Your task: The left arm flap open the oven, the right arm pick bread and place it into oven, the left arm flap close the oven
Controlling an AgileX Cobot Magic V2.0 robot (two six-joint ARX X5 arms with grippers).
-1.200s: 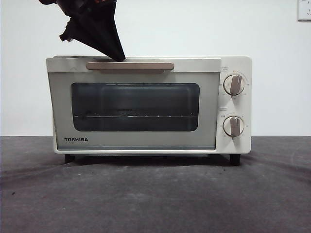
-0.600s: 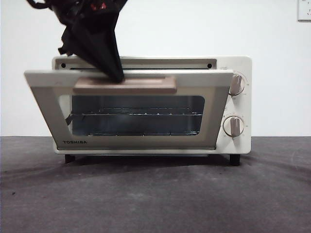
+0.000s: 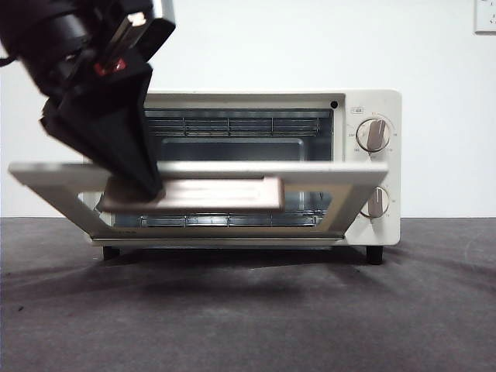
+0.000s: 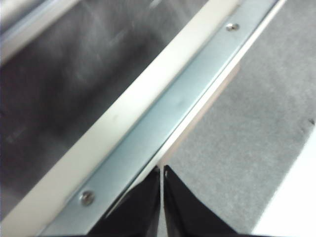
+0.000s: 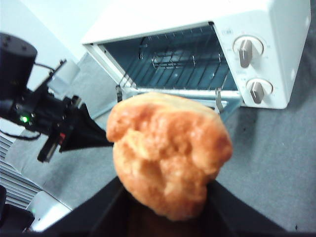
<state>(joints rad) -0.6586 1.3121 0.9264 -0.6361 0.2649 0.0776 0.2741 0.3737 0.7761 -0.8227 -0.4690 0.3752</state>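
The cream-white TOSHIBA oven (image 3: 372,105) stands in the middle of the front view. Its door (image 3: 333,177) hangs tilted far down and outward, so the inside and the wire rack (image 3: 232,221) show. My left gripper (image 3: 147,186) is shut and its black tip presses at the left end of the beige handle (image 3: 217,194). In the left wrist view the shut jaw tips (image 4: 162,173) meet the door's edge (image 4: 163,113). My right gripper (image 5: 168,200) is shut on the golden-orange bread (image 5: 168,148), held in the air in front of the open oven (image 5: 276,29). The right gripper is out of the front view.
Two beige knobs (image 3: 374,134) (image 3: 377,203) sit on the oven's right panel. A dark grey cloth (image 3: 248,310) covers the table in front. A white wall stands behind, with a socket (image 3: 486,15) at the top right. The right wrist view shows the left arm (image 5: 64,126) beside the door.
The door has swung from shut to about half open to far open and down. My left gripper has come down and towards the camera with the handle.
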